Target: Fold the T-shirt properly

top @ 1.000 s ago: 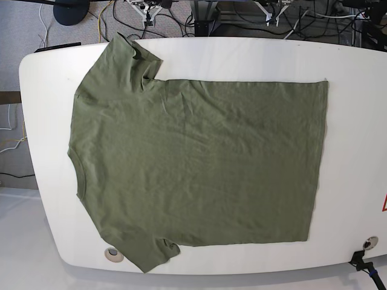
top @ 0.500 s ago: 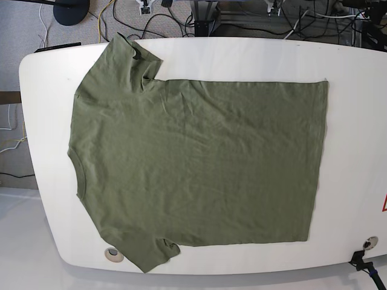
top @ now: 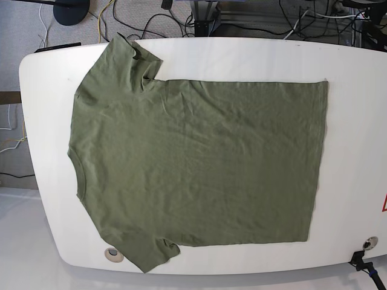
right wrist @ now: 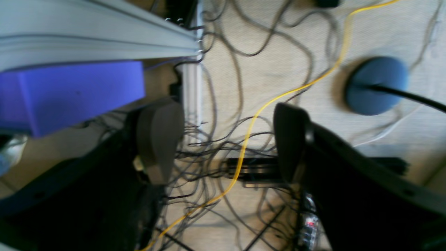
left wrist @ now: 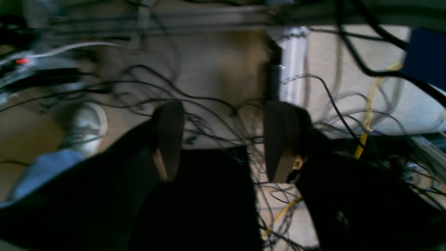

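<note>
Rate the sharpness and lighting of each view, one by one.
Base view: sharp and evenly lit, the T-shirt flat on the white table, creases clearly readable. Left wrist view: dim and smeared, cables blurred, the open left gripper a dark silhouette. Right wrist view: brighter, still soft; the yellow cable and the open right gripper have fuzzy edges.

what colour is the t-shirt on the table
Plain olive green T-shirt, no pattern; the base view shows it best.
</note>
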Controlling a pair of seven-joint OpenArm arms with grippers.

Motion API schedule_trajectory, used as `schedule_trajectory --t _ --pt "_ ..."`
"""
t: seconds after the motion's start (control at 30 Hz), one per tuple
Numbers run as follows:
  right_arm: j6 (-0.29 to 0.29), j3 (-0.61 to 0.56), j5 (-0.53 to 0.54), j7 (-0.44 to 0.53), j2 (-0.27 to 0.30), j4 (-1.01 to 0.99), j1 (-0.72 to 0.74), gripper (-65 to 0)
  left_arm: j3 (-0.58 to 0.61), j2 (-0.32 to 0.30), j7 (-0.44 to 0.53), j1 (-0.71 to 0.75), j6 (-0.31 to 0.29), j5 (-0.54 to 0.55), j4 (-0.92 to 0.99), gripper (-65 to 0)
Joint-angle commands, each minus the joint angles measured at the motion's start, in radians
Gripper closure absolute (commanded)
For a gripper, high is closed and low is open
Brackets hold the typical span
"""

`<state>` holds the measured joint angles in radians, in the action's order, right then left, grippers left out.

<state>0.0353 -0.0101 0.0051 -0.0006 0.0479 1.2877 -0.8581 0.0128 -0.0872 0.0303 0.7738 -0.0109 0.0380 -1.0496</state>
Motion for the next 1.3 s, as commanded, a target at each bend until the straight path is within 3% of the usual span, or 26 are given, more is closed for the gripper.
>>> schedule_trajectory --t 0.0,0.13,0.53,0.73,1.0,1.13,1.27 --pt "0.004 0.002 0.002 0.017 0.002 0.092 -0.076 -42.0 -0.041 -0.003 0.016 0.074 -0.007 0.0 -0.119 -33.7" --pt "0.004 0.002 0.008 0.017 0.027 0.27 -0.195 -42.0 -0.135 0.0 0.016 0.195 -0.007 0.0 -0.317 -33.7" --pt "-0.004 0.005 0.008 0.024 0.027 0.697 -0.45 -42.1 -0.142 -0.003 0.018 0.402 -0.007 0.0 -0.785 -33.7" --pt "-0.005 0.008 0.008 0.129 0.025 0.726 -0.451 -42.0 -0.218 0.002 0.018 0.384 -0.007 0.0 -0.881 -33.7" --pt "-0.005 0.003 0.008 0.13 0.025 0.729 -0.309 -42.0 -0.284 0.004 0.02 0.204 -0.007 0.009 -0.884 -33.7" --pt "-0.004 0.002 0.008 0.13 0.016 0.732 -0.221 -42.0 -0.305 -0.012 0.015 0.134 -0.007 0.187 -0.884 -33.7" --pt "0.002 0.008 0.008 0.13 -0.01 0.732 -0.157 -42.0 -0.31 -0.108 0.003 0.111 -0.007 0.371 -0.881 -33.7"
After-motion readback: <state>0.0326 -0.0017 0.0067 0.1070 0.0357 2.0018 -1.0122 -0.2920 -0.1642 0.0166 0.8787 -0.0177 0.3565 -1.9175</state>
